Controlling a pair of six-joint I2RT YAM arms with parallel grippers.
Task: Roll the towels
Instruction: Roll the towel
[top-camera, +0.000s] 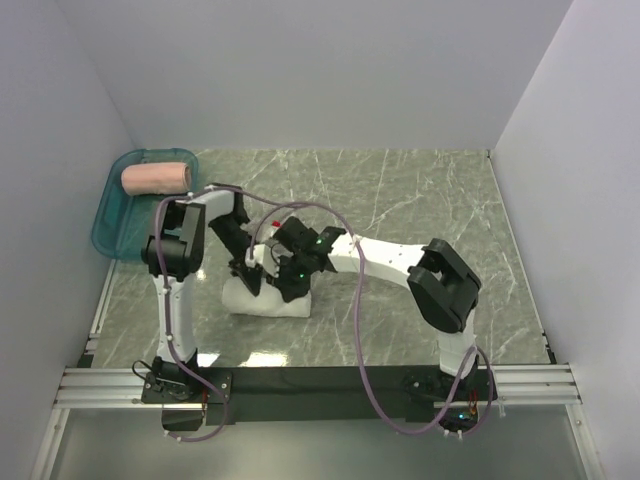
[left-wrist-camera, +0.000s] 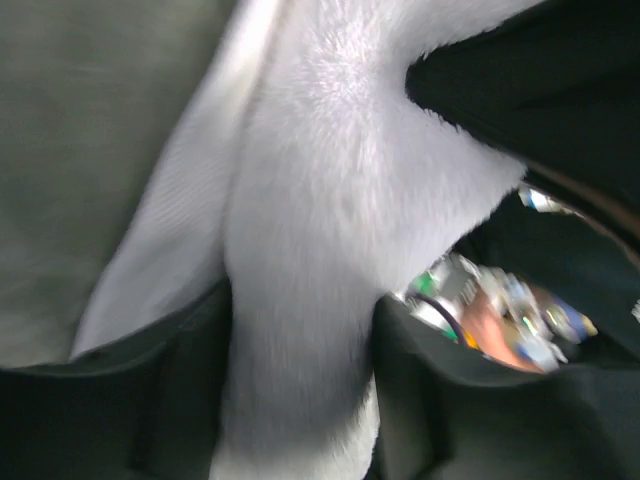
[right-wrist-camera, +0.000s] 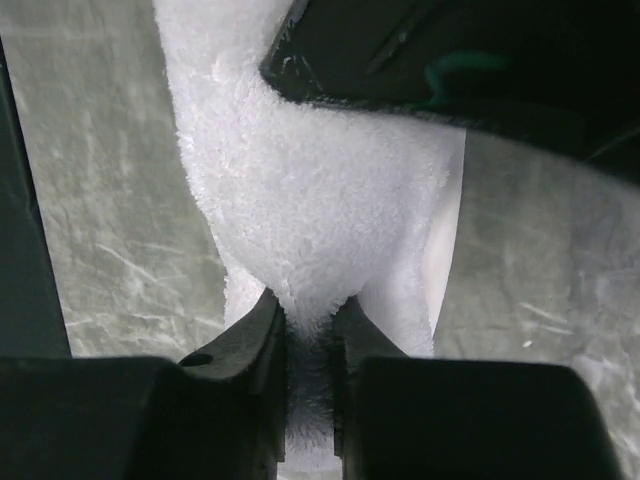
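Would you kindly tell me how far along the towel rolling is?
Done: the pink towel lies rolled in the teal tray. In hand: the right gripper is shut on the white towel, bunched at mid-table. Left: finishing that roll.

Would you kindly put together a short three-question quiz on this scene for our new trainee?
1. True or false: the pink towel lies rolled up in the tray.
2. Which end effector pinches the white towel? A the left only; B the right only; C both.
3. Fill in: the tray sits at the table's far ___ corner.
Key: 1 true. 2 B: only the right end effector is shut on it. 3 left.
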